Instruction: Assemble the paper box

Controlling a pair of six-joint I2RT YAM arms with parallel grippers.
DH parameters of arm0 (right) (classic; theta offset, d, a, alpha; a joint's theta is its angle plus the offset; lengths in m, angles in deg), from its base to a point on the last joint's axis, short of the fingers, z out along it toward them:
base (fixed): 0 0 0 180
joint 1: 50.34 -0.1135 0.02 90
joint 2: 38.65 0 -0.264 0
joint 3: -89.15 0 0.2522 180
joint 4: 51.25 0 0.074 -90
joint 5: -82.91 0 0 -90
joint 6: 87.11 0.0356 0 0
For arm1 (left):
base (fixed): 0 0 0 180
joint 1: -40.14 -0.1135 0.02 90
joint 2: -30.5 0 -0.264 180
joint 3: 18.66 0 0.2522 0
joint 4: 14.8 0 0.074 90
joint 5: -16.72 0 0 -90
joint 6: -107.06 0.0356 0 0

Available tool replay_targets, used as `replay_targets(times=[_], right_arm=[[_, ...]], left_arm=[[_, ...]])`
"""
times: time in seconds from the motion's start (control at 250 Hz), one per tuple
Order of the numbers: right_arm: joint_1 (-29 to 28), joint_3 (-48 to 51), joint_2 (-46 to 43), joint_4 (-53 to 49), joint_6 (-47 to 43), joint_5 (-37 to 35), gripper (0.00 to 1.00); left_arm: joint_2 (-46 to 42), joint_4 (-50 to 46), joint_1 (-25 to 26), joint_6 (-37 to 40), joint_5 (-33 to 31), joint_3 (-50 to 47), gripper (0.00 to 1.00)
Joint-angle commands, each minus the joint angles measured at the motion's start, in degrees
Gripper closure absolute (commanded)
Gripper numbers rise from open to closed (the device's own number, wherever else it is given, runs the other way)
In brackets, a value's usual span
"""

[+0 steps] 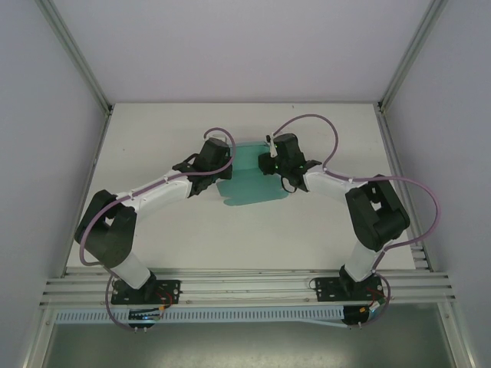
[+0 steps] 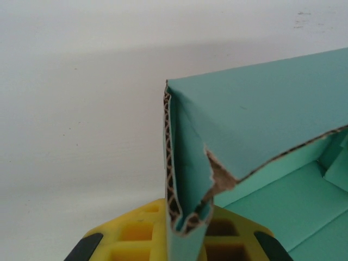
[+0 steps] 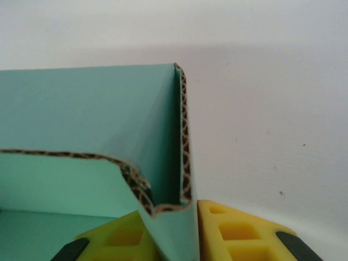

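Note:
The paper box is teal corrugated card lying at mid-table between the two wrists, partly folded with its walls raised. My left gripper is at its left end and my right gripper at its right end. In the left wrist view a doubled, torn-edged wall of the box stands upright between the yellow fingers, and my left gripper is shut on it. In the right wrist view a folded corner wall of the box rises between the yellow fingers, with my right gripper part open around it.
The white table lies bare around the box. Pale enclosure walls with metal corner posts close in the sides and back. Aluminium rails run along the near edge by the arm bases.

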Motion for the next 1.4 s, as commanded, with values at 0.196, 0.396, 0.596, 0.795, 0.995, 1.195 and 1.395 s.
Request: replay_targets(times=[0.196, 0.396, 0.596, 0.795, 0.995, 1.195, 1.395], right_arm=[[-1.0, -1.7, -1.6, -2.3, -2.3, -3.1, 0.68], [-0.7, -3.3, 0.3, -3.6, -2.8, -5.6, 0.69], [-0.5, -5.2, 2.5, -5.4, -0.8, -8.3, 0.9], [-1.7, -4.7, 1.8, -8.7, -2.1, -19.9, 1.0], [-2.5, -6.9, 2.7, -18.4, 5.0, -39.2, 1.0], [-2.7, -7.9, 3.2, -22.0, 18.3, -44.9, 1.0], [-2.0, -6.9, 1.4, -19.6, 20.5, -37.8, 1.0]], left_arm=[[-1.6, 7.6, 1.4, 1.6, 8.3, -0.9, 1.0], [-3.8, 9.0, 1.4, 3.0, 8.1, -3.0, 1.0], [-5.1, 9.7, 1.4, 3.2, 8.4, -3.9, 1.0], [-5.1, 7.9, 1.3, 2.2, 5.9, -3.4, 1.0], [-4.7, 7.8, 1.4, 0.8, 6.0, -3.0, 1.0], [-3.0, 6.6, 1.4, 0.3, 6.7, -1.7, 1.0], [-2.5, 6.6, 1.4, 0.4, 7.5, -1.6, 1.0]])
